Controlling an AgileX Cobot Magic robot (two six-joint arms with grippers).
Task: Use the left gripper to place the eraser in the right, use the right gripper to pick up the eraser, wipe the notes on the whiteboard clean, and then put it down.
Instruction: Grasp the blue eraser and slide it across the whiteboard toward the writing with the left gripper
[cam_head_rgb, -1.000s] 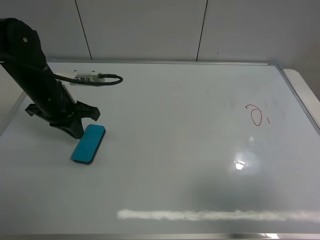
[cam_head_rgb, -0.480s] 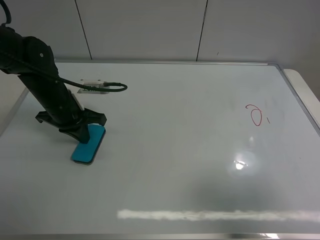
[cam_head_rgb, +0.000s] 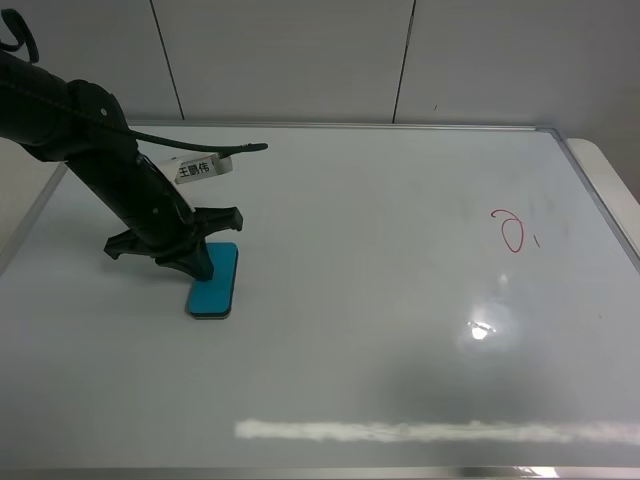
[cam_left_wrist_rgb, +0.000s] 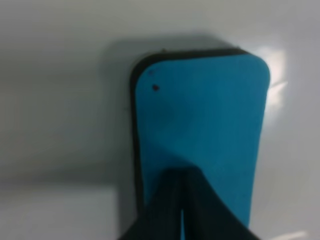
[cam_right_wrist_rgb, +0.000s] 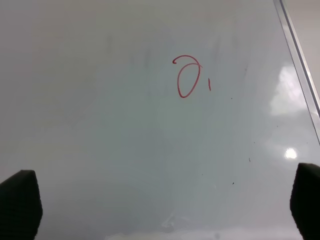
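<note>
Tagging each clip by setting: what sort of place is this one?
Probably an office or lab robot station, indoors: a large silver-framed whiteboard lies flat as the work surface, a plain panelled wall rises behind it, and a teal eraser and red notes are on the board.

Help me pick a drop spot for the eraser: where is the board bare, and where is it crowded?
Bare: the wide middle of the whiteboard between the eraser and the notes, and the near strip along its front edge. Crowded: the left side, where the left tool presses on the eraser, and the far right around the notes.
</note>
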